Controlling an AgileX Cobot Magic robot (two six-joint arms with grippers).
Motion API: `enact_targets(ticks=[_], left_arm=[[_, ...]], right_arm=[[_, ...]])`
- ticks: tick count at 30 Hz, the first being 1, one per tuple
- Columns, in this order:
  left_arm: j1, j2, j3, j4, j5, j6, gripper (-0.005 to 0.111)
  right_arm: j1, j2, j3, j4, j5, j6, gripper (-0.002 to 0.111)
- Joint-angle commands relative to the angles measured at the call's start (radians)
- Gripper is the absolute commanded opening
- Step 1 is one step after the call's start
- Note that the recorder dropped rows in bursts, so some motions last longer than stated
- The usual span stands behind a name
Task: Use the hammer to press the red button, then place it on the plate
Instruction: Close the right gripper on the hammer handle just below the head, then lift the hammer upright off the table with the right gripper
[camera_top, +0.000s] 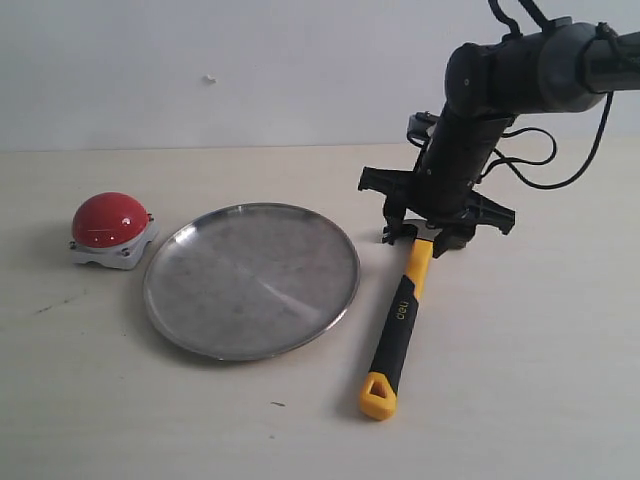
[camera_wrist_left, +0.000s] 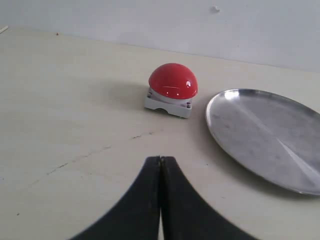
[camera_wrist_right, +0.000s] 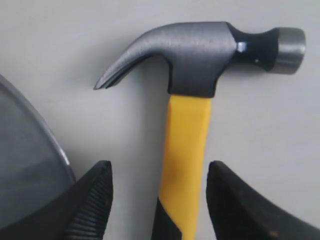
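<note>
Right fingers: the right gripper (camera_wrist_right: 159, 170) is spread wide, one black ridged finger (camera_wrist_right: 95, 200) on each side of the handle just below the head. No contact shows, and it holds nothing.
Left fingers: the left gripper (camera_wrist_left: 160, 165) has its two black fingers pressed together with nothing between them. It hangs over bare tabletop, near the button.
Hammer position: the claw hammer with a dark metal head and yellow-and-black handle (camera_top: 405, 300) lies flat on the pale wooden table (camera_top: 520, 380), just beside the plate's right edge in the exterior view.
Hammer axis: its length runs from the head, under the right gripper, to the yellow looped end nearer the camera, slanting slightly leftwards.
Hammer head: the claw points towards the plate and the round striking face points away from it.
Other items: the glossy red dome button on a white base (camera_top: 108, 222) sits just left of the large round silver metal plate (camera_top: 250, 280), which is empty.
Progress: judging from this, nothing is done. Grasping, pressing the button and placing on the plate all remain.
</note>
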Motion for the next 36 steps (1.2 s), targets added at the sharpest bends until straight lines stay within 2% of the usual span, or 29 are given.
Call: enact_targets(ticks=[1,18,21,26,36], left_arm=[[-0.005,-0.007,0.003,0.002,-0.004,-0.003,0.000],[-0.012,-0.007,0.003,0.002,-0.002,-0.003,0.000],[-0.012,-0.007,0.003,0.002,-0.002,-0.003,0.000],[-0.012,-0.007,0.003,0.002,-0.002,-0.003,0.000],[-0.012,-0.007,0.003,0.002,-0.002,-0.003,0.000]], right_arm=[[0.001,0.043,-0.043,-0.042,0.012,0.022,0.055],[0.001,0.110,-0.044,-0.113,-0.002,0.090,0.049],[0.001,0.116,-0.044,-0.122,-0.002,0.090,0.037],[0.001,0.118,-0.044,-0.119,-0.004,0.042,0.000],[0.001,0.051,-0.044,-0.102,-0.101,-0.054,0.000]])
